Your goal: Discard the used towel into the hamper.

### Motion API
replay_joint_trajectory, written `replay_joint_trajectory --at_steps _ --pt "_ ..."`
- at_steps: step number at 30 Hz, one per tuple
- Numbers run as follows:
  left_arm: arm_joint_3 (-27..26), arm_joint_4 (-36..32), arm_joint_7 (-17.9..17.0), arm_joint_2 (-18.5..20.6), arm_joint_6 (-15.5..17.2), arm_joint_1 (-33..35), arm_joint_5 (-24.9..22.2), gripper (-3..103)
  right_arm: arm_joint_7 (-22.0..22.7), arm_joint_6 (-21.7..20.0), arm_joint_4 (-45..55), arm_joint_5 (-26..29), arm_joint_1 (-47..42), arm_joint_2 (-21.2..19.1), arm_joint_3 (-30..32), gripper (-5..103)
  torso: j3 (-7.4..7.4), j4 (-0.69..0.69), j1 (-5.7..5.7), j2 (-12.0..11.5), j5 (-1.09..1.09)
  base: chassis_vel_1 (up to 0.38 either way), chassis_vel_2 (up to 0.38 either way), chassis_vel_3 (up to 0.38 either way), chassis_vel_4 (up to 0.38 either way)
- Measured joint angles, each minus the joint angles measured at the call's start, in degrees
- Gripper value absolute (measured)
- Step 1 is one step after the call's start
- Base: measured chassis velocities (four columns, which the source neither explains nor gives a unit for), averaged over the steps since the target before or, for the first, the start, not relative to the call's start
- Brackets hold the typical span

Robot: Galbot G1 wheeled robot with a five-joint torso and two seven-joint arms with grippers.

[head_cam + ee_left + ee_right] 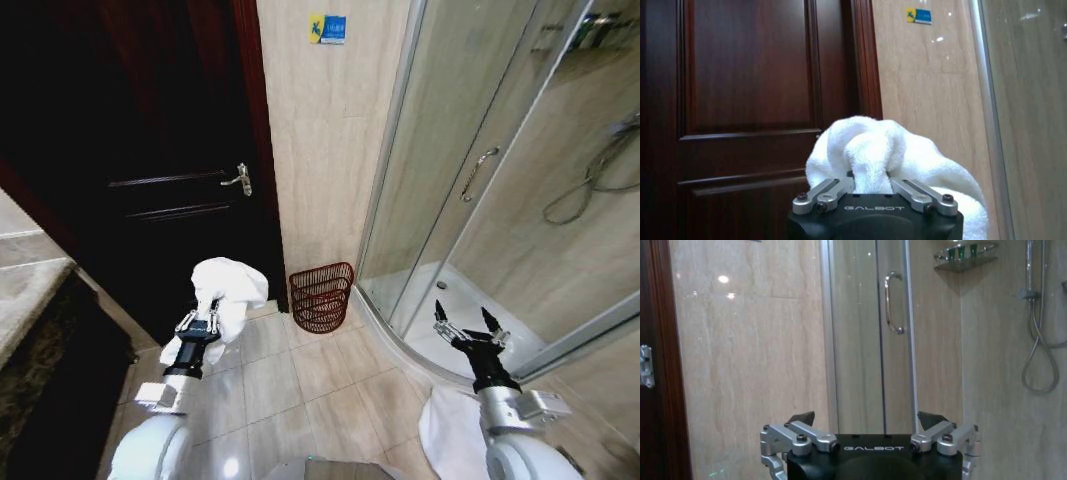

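Note:
A bunched white towel (228,288) hangs in the air in front of the dark door, with my left gripper (212,303) shut on it. In the left wrist view the towel (883,150) bulges out above the gripper (872,182). The hamper (321,296), a reddish-brown openwork basket, stands on the floor against the tiled wall, to the right of the towel and lower. My right gripper (466,322) is held up on the right with its fingers spread and nothing between them; the right wrist view shows it (867,420) facing the shower door.
A dark wooden door (150,150) with a lever handle (238,180) fills the left. A glass shower enclosure (500,180) with a curved base stands on the right. A dark counter edge (40,330) is at far left. Another white cloth (455,435) lies low by my right arm.

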Motion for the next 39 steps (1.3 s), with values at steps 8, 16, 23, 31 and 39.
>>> replay_joint_trajectory --at_steps 8,16,23,31,39 --pt "-0.22 0.46 0.03 0.02 -0.16 -0.01 -0.43 10 0.04 0.27 -0.23 -0.04 0.10 0.16 0.00 100 -1.31 0.00 -0.98 -2.28 0.00 0.000 0.000 0.000 0.000" --pt "-0.28 0.83 0.20 0.11 -0.32 -0.11 -0.54 10 0.22 -0.01 -0.19 -0.34 0.17 0.27 -0.14 100 -2.54 0.00 -2.00 -4.52 0.00 0.000 0.000 0.000 0.000" --pt "-0.39 0.92 0.27 0.14 -0.40 -0.14 -0.57 10 0.23 -0.07 -0.17 -0.43 0.27 0.31 -0.24 100 -3.46 0.00 -2.70 -6.15 0.00 0.000 0.000 0.000 0.000" --pt "-0.96 0.99 0.49 0.10 -0.82 0.14 -0.65 10 0.33 -0.47 -0.23 -0.50 0.45 0.34 -0.29 100 -4.69 0.00 -3.63 -8.32 0.00 0.000 0.000 0.000 0.000" --pt "-0.99 1.18 0.81 -0.12 -1.35 0.15 -0.62 10 0.93 -1.00 -0.01 -0.73 0.22 0.23 -0.29 100 -5.96 0.00 -4.63 -10.57 0.00 0.000 0.000 0.000 0.000"
